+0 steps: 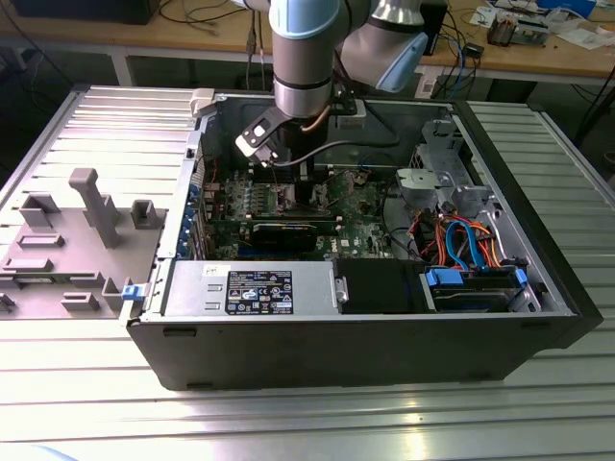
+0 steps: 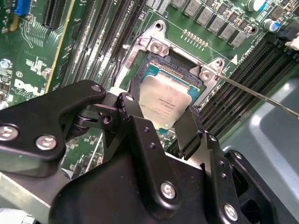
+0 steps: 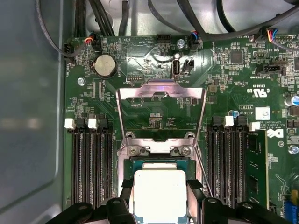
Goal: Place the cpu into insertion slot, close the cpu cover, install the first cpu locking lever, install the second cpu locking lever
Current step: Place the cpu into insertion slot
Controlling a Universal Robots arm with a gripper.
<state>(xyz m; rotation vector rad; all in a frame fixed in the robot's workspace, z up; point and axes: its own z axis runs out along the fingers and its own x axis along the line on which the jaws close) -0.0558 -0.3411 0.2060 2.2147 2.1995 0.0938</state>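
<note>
Both fingers (image 2: 188, 133) of the gripper (image 2: 160, 114) clamp the cpu (image 2: 163, 98) at the insertion slot (image 2: 177, 65); a tilted or misaligned seating could bend its contacts.

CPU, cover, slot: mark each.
cpu (image 3: 160, 193), first wrist view, middle of metal top.
cover (image 3: 161, 92), first wrist view, bar opposite its hinge.
slot (image 2: 145, 43), second wrist view, silver rim by a screw.

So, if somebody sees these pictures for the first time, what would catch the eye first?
Most likely the arm reaching down into the open computer case in the exterior view. In both wrist views the bright silver cpu stands out, held in the gripper at the insertion slot. The first wrist view also shows the cpu cover swung open.
</note>
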